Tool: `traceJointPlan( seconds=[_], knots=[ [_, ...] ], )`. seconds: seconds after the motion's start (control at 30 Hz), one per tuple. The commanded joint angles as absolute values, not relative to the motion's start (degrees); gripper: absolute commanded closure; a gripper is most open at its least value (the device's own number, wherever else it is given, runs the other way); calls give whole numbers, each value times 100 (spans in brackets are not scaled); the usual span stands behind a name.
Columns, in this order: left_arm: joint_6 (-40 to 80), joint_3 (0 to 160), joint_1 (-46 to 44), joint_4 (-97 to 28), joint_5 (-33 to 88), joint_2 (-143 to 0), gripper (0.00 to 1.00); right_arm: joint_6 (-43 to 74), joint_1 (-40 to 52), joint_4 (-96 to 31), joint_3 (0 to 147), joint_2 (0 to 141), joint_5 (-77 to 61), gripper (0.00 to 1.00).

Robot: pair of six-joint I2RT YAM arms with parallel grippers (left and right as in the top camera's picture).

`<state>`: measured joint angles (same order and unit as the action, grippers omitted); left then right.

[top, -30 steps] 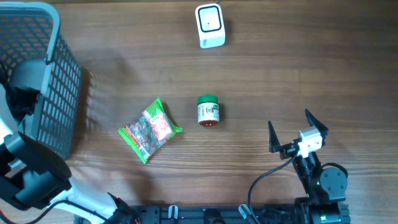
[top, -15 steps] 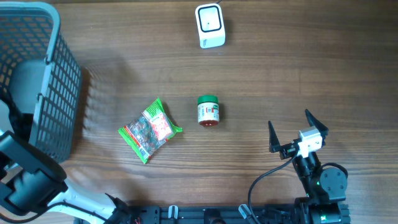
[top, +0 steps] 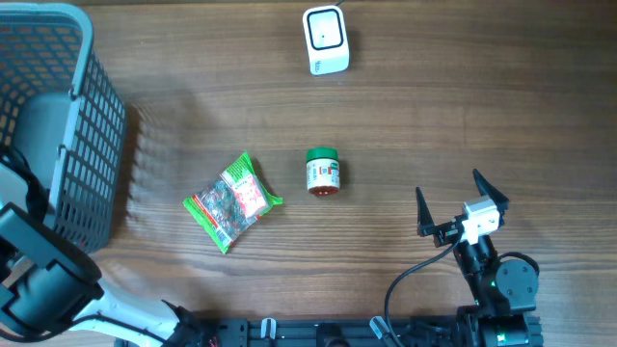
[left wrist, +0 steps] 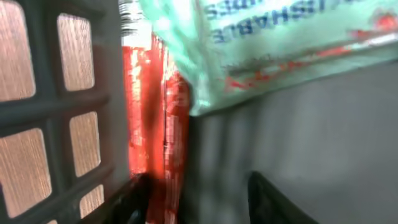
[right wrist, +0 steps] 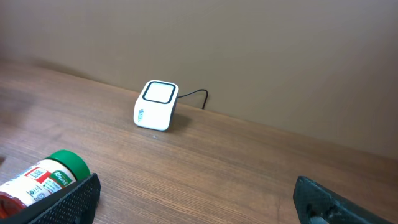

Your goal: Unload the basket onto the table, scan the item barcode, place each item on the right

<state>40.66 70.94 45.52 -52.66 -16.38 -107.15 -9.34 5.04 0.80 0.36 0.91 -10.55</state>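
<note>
A grey lattice basket (top: 93, 145) stands at the far left of the wooden table (top: 434, 106). The left arm (top: 39, 280) reaches into it from the near side, so from overhead its gripper is hidden.

The left wrist view is blurred. It shows a red packet (left wrist: 149, 106) standing on edge against the basket's lattice wall, with a pale green printed packet (left wrist: 280, 43) lying over its top. The left gripper (left wrist: 198, 186) is low in the basket, with the red packet's lower edge just beside its left finger (left wrist: 134, 200). The jaws stand apart, and I cannot tell whether they grip anything.

The white scanner (top: 326, 39) sits at the far edge, right of centre, with its cable running off behind it. A green-lidded jar (top: 322, 173) lies on its side mid-table. A green snack bag (top: 233, 200) lies to its left, apart from it.

The right gripper (top: 446, 183) is at the near right with its jaws spread wide and nothing between them, well apart from the jar.
</note>
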Motion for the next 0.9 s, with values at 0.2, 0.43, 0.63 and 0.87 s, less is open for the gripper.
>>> traceJointPlan(
  seconds=[0.2, 0.43, 0.63, 0.87],
  knots=[
    [3927, 6965, 4595, -4539, -464, -10838, 96, -1017, 482, 86, 30, 97, -1170, 0],
    [3948, 6965, 4506, -4501, 325, -10840, 96, -1015, 480, 86, 30, 97, -1170, 0],
    [4213, 6965, 3896, -4877, -360, -10674, 96, -1017, 482, 86, 30, 97, -1170, 0],
    [4440, 6965, 3852, -5454, -1345, -9312, 96, -1017, 480, 86, 30, 97, -1170, 0]
  ],
)
